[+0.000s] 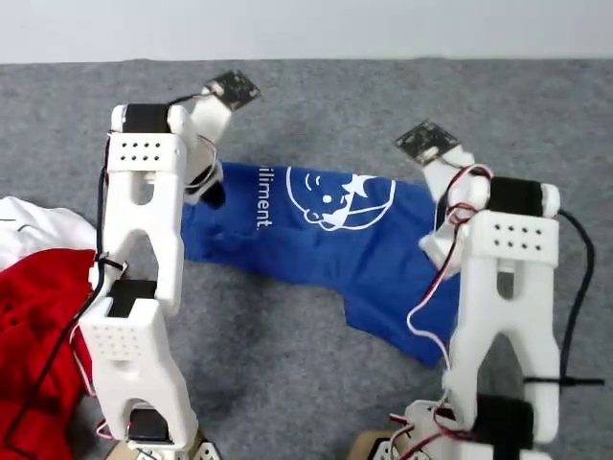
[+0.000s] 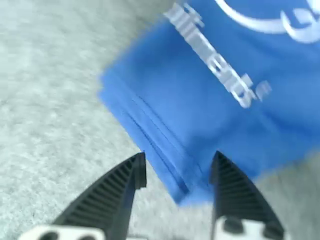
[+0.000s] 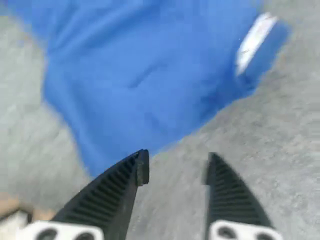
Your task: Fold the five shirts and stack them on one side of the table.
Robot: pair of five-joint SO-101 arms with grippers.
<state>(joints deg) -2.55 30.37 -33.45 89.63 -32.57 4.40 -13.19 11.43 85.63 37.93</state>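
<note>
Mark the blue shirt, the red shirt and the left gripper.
blue shirt (image 1: 316,249): high view, plain fabric at its middle.
red shirt (image 1: 38,326): high view, middle of the crumpled heap.
left gripper (image 2: 178,157): left wrist view, midway between its open fingertips.

Lone shirt (image 1: 326,251) in the middle of the table (image 1: 287,369), heap of shirts (image 1: 43,326) at its left edge

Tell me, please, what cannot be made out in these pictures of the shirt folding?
- High view: the left arm hides one end of the blue shirt; the right arm covers the other.
- High view: the red shirt and white shirt are cut off by the picture's edge, so their folding is unclear.
- Left wrist view: the print is blurred.
- Wrist views: whether the open left claw or right claw touches cloth cannot be told.
</note>
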